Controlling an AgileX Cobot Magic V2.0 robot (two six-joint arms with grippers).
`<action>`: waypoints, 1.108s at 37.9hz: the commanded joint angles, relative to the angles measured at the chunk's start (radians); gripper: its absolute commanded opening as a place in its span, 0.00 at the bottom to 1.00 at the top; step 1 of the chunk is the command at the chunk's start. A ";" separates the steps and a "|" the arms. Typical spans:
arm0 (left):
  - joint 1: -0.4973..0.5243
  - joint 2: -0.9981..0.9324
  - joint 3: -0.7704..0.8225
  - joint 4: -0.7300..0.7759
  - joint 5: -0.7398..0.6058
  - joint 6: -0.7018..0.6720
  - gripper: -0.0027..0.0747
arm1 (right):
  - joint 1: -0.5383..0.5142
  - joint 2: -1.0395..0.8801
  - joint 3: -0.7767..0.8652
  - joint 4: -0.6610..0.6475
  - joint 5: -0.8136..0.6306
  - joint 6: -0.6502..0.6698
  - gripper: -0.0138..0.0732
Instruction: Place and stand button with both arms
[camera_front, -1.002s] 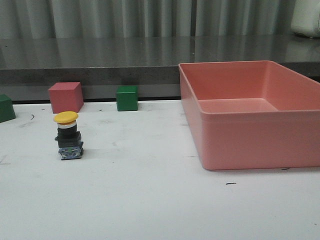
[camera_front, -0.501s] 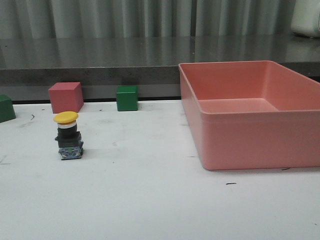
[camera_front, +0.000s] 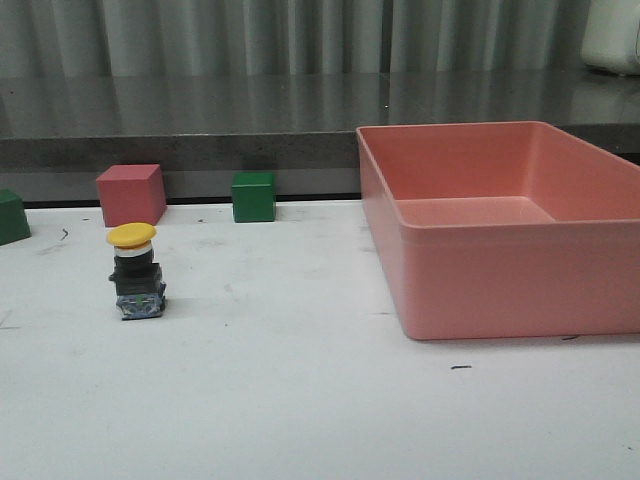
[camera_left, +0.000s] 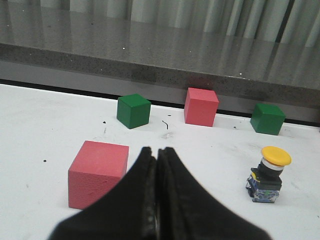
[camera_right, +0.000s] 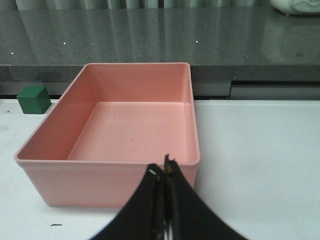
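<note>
The left end effector (camera_left: 157, 165) is pressed fully together, its two dark fingers meeting with no gap and nothing held between them. It hangs over the white bench (camera_left: 40, 120). Ahead of it and off to its right side stands the button (camera_left: 269, 173), upright, yellow mushroom cap on top of a black-grey blocky body, resting on the bench well apart from the fingertips. Just ahead and to the left of the same end effector sits a pink cube (camera_left: 97, 172), near the fingers but not touching them. Farther ahead, near the dark ledge, lie a green cube (camera_left: 133, 111), a second pink cube (camera_left: 201, 106) and another green cube (camera_left: 268, 118), spaced apart in a row.

The right end effector (camera_right: 163, 172) is likewise squeezed closed on nothing, fingers touching. Directly ahead of it is the pink bin (camera_right: 107, 187), its near wall just beyond the fingertips, and a green cube (camera_right: 34, 99) sits past the bin's far left corner.

In the front view neither arm appears; the button (camera_front: 135, 272) stands upright on the bench's left part, in front of a pink cube (camera_front: 131, 194), with the pink bin (camera_front: 520, 285) well apart to the right.
</note>
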 joint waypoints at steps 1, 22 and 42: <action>0.002 -0.026 0.011 -0.008 -0.088 -0.010 0.01 | -0.018 -0.035 0.045 0.055 -0.166 -0.090 0.08; 0.002 -0.026 0.011 -0.008 -0.088 -0.010 0.01 | -0.037 -0.166 0.277 0.060 -0.186 -0.090 0.08; 0.002 -0.026 0.011 -0.008 -0.088 -0.010 0.01 | -0.037 -0.166 0.277 0.060 -0.186 -0.090 0.08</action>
